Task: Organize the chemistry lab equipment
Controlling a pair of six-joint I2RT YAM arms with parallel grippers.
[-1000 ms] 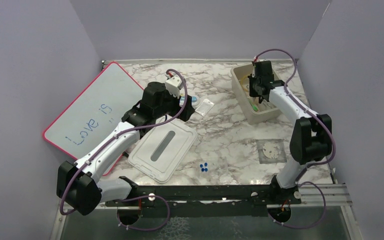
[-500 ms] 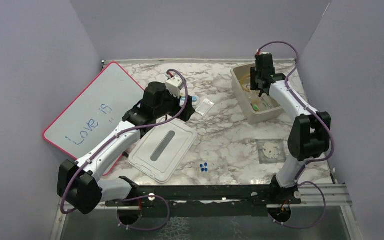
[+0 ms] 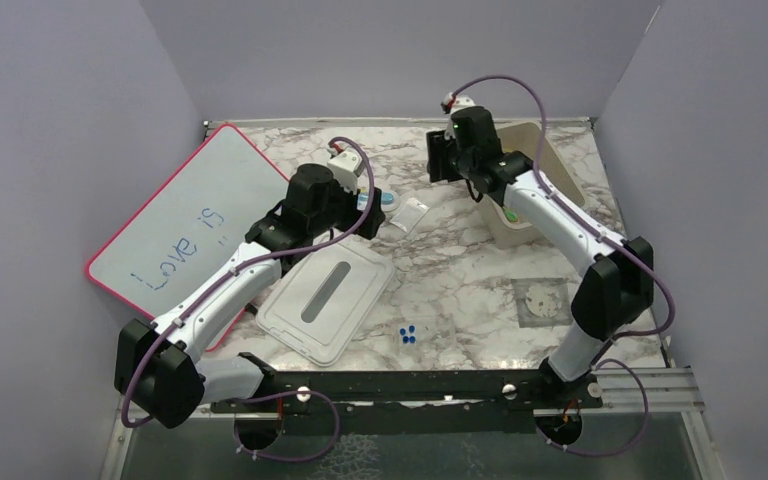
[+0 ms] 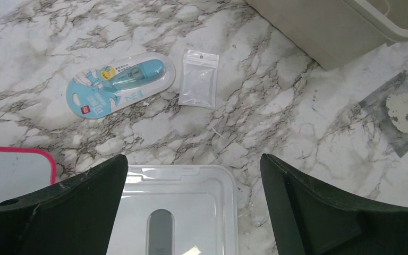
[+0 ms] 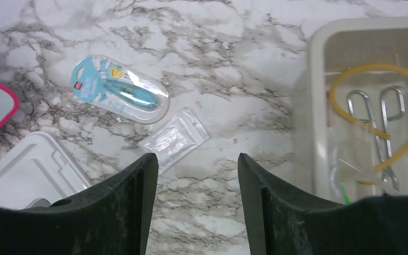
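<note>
Plainly, both grippers are empty. The left gripper (image 4: 192,159) has its jaws spread wide, holding and touching nothing; it hangs above the far edge of a clear plastic lid (image 4: 180,212) that lies flat on the marble table (image 3: 460,280). Just beyond it lie a blue correction tape pack (image 4: 119,85) and, right of that, a small clear bag (image 4: 198,78), close together but apart.

The right gripper (image 5: 194,159) is also spread wide with nothing between its fingers. It hovers over bare marble just left of the beige bin (image 5: 316,106), with the small clear bag near its fingertips.

Inside the bin, at the far right of the table, is the lab equipment: amber tubing (image 5: 374,69) curled in a loop, metal forceps (image 5: 380,125) lying within and across that loop, a thin green stick (image 5: 344,194) at the bin's edge, and clear plastic pieces (image 5: 350,170) whose shape is hard to tell.

A pink-framed whiteboard (image 3: 190,220) leans at the far left. Near the arm bases sit small blue pieces (image 3: 408,335), and to their right a grey pad (image 3: 542,301) with a pale disc on it.
</note>
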